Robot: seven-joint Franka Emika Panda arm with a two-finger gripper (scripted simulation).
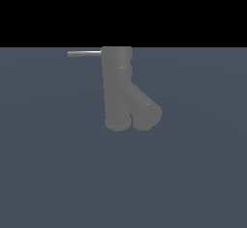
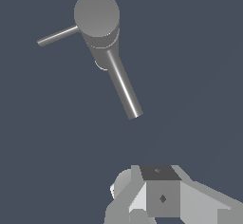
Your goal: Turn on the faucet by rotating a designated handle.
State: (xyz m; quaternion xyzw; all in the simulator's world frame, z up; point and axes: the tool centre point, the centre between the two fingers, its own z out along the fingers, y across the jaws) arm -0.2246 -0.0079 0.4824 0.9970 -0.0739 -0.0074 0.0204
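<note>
from the exterior view, the faucet [image 1: 117, 89] stands upright on the table [image 1: 48, 174], a matte dark-grey body with its thick branch dropping diagonally toward the exterior view's right; the handle [image 1: 84, 53] pokes out level from the very top toward the exterior view's left, a thin pale rod; no arm in this view at all; that body looks rigid and fixed, not something to shift, so i'd judge the only part meant to give is the rod, swinging about the upright axis; slim and smooth metal, likely slippery, so pushing sideways near its free tip should give the best leverage; nothing else stands on the table, nothing blocking the sweep.

now the wrist view, looking down from above; the round cap of the faucet [image 2: 97, 13] shows end-on, the handle [image 2: 57, 35] sticking out to one side, a longer shiny tube running off another way; the hand [image 2: 156, 199] sits at the picture's edge, well apart from the faucet, holding nothing; only its blocky base shows, so whether the fingers are spread or closed i cannot tell; bare table lies between it and the rod.
</note>
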